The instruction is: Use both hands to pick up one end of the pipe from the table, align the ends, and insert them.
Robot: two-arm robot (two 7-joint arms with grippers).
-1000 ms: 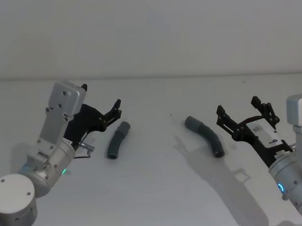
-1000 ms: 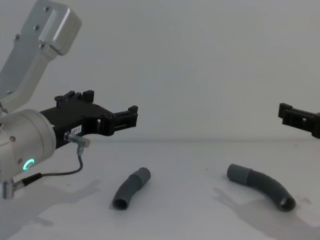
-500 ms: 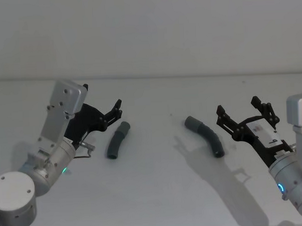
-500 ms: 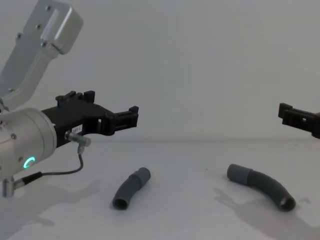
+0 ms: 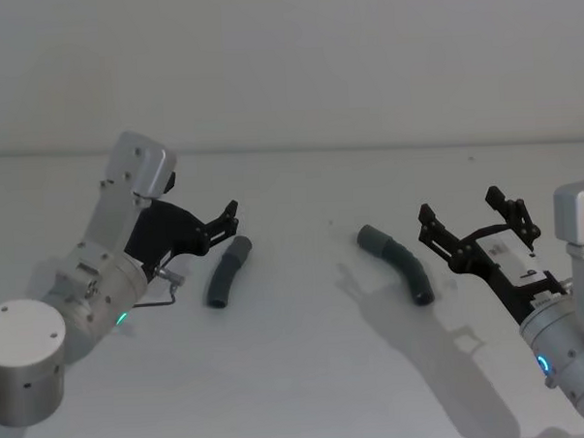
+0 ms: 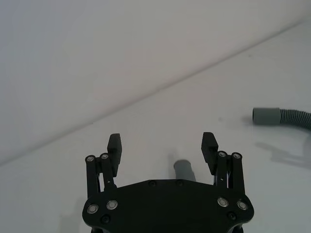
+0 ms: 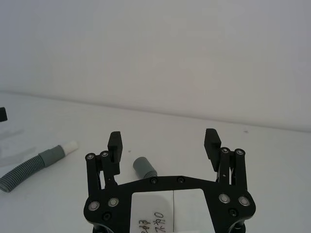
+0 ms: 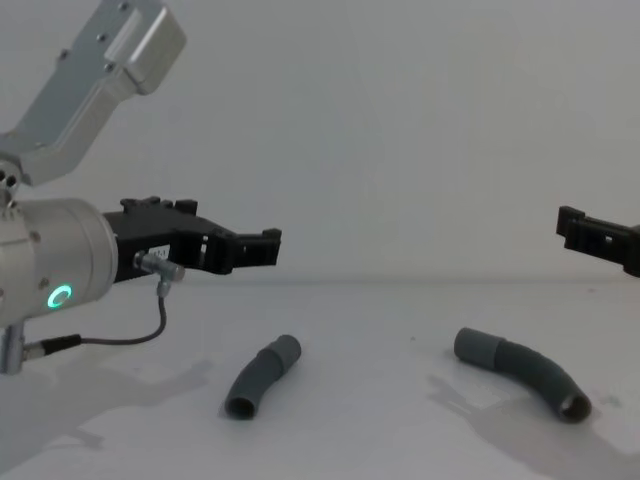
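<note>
Two dark grey pieces of the pipe lie apart on the white table (image 5: 308,373). The shorter piece (image 5: 226,272) (image 8: 262,377) is on the left, the longer curved piece (image 5: 399,263) (image 8: 522,372) on the right. My left gripper (image 5: 230,217) (image 6: 162,141) hovers open just left of and above the shorter piece, whose cuff end (image 6: 183,170) shows between its fingers. On the right, my right gripper (image 5: 460,206) (image 7: 163,137) hangs open beside the longer piece, to the right of its grey cuff (image 7: 144,167). The shorter piece's white tip (image 7: 70,145) points toward the longer piece.
A plain white wall (image 5: 295,64) rises behind the table. A thin grey cable (image 8: 150,325) loops under my left wrist, which carries the green ring (image 8: 60,296). Bare table surface lies between the two pipe pieces.
My left arm's upper link has swung up and to the right, and the left gripper has dipped slightly toward the shorter piece. The right arm and both pieces have not moved.
</note>
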